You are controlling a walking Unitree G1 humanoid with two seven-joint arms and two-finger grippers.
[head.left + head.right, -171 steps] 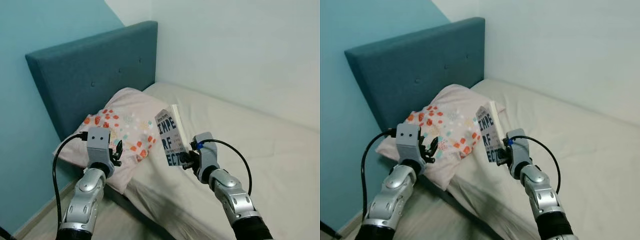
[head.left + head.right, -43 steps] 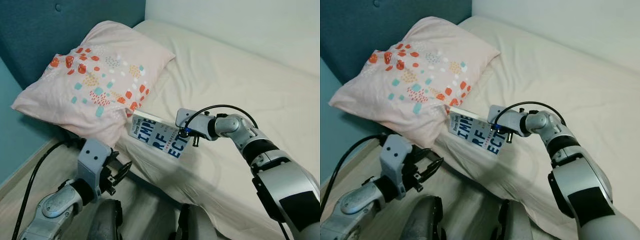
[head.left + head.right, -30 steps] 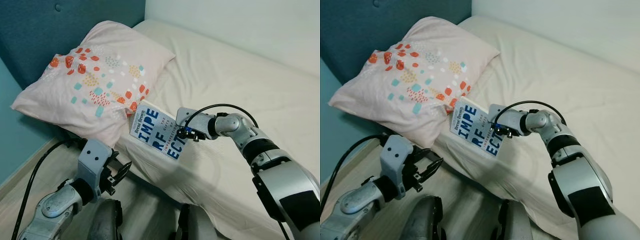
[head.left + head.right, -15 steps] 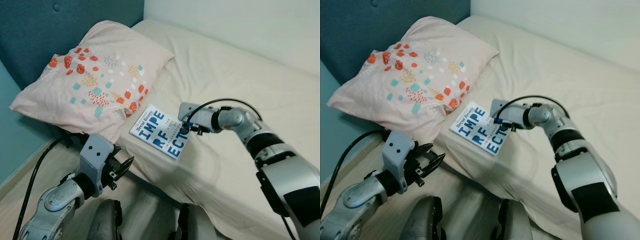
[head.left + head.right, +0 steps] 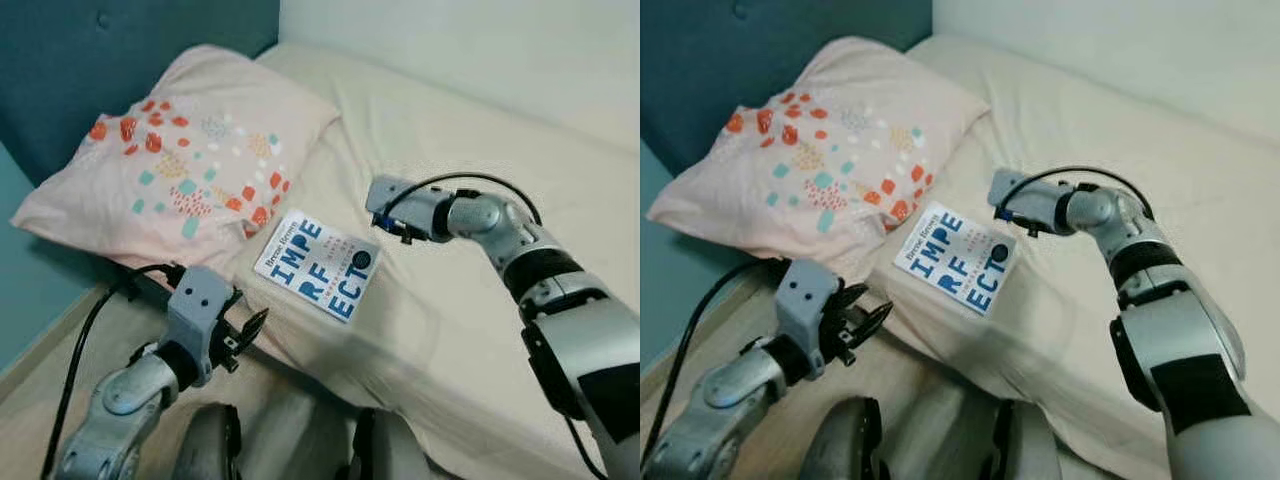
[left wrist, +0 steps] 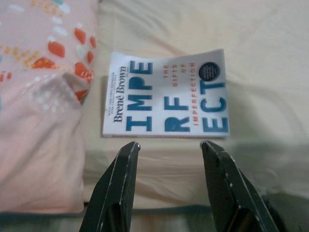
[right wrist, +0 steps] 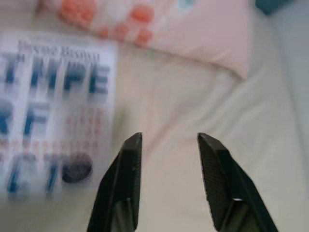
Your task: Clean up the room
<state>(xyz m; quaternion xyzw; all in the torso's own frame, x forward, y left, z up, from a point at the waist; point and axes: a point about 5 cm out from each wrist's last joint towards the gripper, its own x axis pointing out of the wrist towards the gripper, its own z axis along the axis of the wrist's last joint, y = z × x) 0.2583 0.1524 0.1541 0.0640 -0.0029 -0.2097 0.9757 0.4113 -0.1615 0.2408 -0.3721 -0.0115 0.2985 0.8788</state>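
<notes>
A white paperback book [image 5: 318,264] with large blue letters lies flat, cover up, on the bed near its front edge, beside the pillow's corner. My right gripper [image 5: 392,222] hovers just past the book's far right corner, open and holding nothing; its wrist view has the book [image 7: 48,111] blurred off to one side of the fingers [image 7: 126,164]. By the mattress edge, my left gripper [image 5: 245,330] is open and points at the book [image 6: 166,99], short of touching it.
A pink pillow [image 5: 190,160] with orange and teal spots leans against the teal headboard [image 5: 100,60]. The cream mattress [image 5: 480,130] stretches to the right along a white wall. Wooden floor [image 5: 60,350] runs beside the bed, and my knees [image 5: 210,450] are at the bottom.
My right gripper has laid the book flat on the bed, let go of it and drawn back to the right. The left gripper has come down toward the mattress edge.
</notes>
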